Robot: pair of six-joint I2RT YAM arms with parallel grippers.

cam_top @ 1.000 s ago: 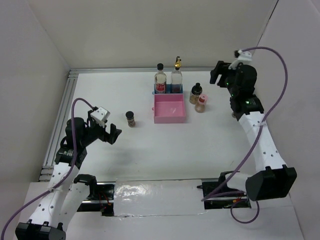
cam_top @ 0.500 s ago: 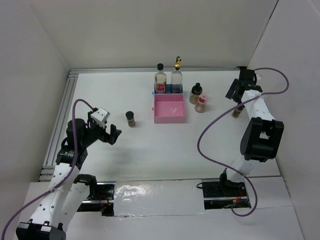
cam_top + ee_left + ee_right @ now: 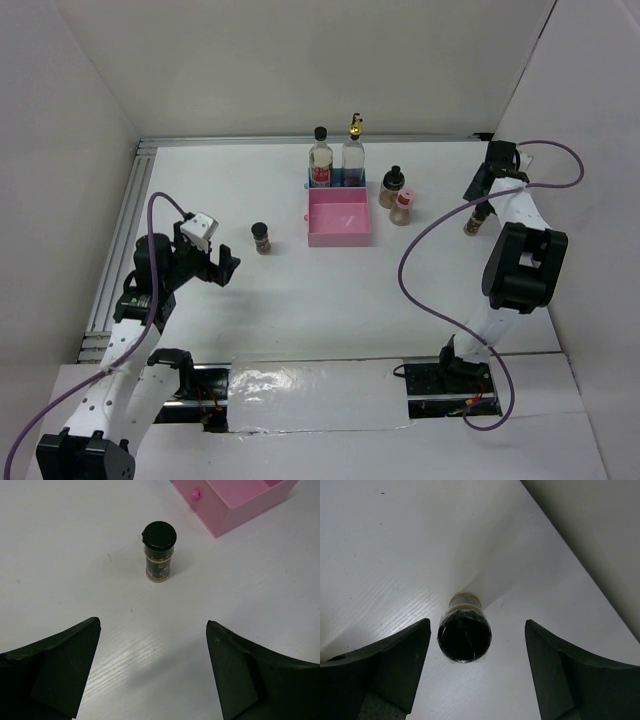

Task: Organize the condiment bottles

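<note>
Black-capped jar (image 3: 464, 636) is framed, untouched, by the right gripper (image 3: 477, 627), jaws spread wide; left gripper (image 3: 152, 626) jaws are likewise held apart.

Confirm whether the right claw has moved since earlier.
Yes: the right claw moved right, away from the pink rectangular tray, over a small black-capped glass jar.

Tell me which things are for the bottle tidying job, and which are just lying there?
For the job: red-labelled bottle, gold-spouted bottle, black-capped jar, pale-lidded jar, lone jar at left, jar by the right wall, pink tray, blue tray.
Just lying there: nothing.
</note>
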